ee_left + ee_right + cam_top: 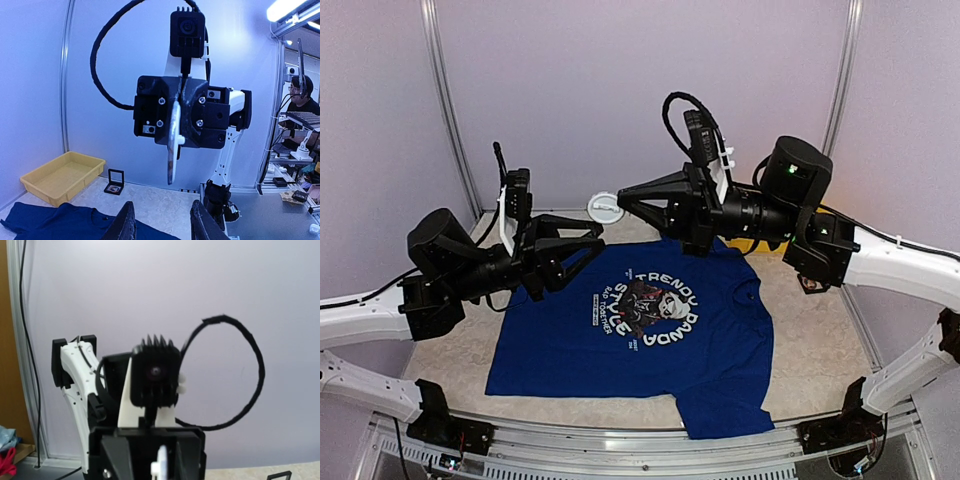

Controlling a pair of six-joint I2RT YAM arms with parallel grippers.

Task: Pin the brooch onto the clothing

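Observation:
The royal-blue T-shirt [650,330] with the white panda print lies flat on the table; its edge also shows in the left wrist view [60,220]. My right gripper [623,197] is shut on the round white brooch [607,207] and holds it in the air above the shirt. In the left wrist view the brooch [172,145] hangs edge-on from those shut fingers. It also shows low in the right wrist view [160,465]. My left gripper [592,245] is open and empty, facing the brooch from just below; its fingers [125,225] stand apart.
A yellow tray [62,175] and a small black framed box [115,181] sit at the table's far right, behind the right arm. White walls and metal posts close in the table. A person [300,97] sits outside the cell.

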